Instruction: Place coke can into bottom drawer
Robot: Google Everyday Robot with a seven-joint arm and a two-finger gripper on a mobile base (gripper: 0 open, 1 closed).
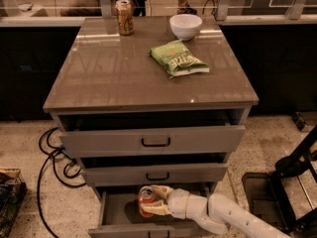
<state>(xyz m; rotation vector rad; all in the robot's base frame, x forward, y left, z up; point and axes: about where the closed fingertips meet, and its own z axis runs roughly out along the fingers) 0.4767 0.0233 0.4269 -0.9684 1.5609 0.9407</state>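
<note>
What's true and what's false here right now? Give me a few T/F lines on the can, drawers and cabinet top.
1. The tool grips the coke can upright over the open bottom drawer. True.
2. The white bowl sits in a drawer. False: it's on the cabinet top.
3. A brownish-gold can stands near the cabinet top's back edge. True.
4. The green chip bag lies on the floor. False: it lies on the cabinet top.

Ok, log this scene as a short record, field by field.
coke can: upright, held inside the open drawer
gripper: low at the cabinet front, one finger on either side of the coke can, gripping it
bottom drawer: pulled open
other drawers: top drawer and middle drawer, each slightly open
cabinet top: brownish can, white bowl, green snack bag
</note>
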